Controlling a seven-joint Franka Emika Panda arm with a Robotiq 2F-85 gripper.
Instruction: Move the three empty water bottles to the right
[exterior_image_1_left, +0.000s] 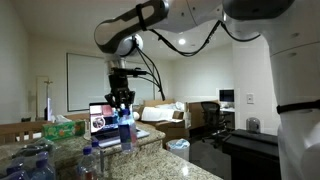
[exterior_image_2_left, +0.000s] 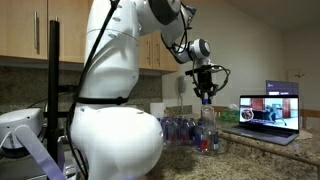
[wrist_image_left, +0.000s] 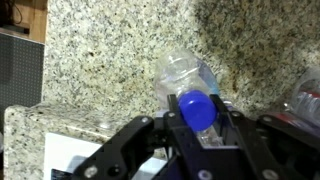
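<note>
the pincer (wrist_image_left: 197, 118) is closed nearly all the way around the top of 1 water bottle (wrist_image_left: 184, 76), its 2 fingers pressing on the sides of the blue cap (wrist_image_left: 197, 106). in both exterior views the water bottle (exterior_image_1_left: 125, 131) hangs upright below the pincer (exterior_image_2_left: 205, 93), close in front of the open laptop (exterior_image_2_left: 268, 110), with its base lifted clear of the speckled granite tabletop (wrist_image_left: 100, 60). a row of other bluish clear plastic (exterior_image_2_left: 178, 129) bottles stands just beside it.

the bottle looks empty, so i judge it very light, thin-walled and easy to crush or dent at the body. smooth clear plastic is slippery, and an empty bottle tips at a nudge. the cap is the stiffest part, so this hold looks like the right one. setting it down gently and square should keep it from toppling.
</note>
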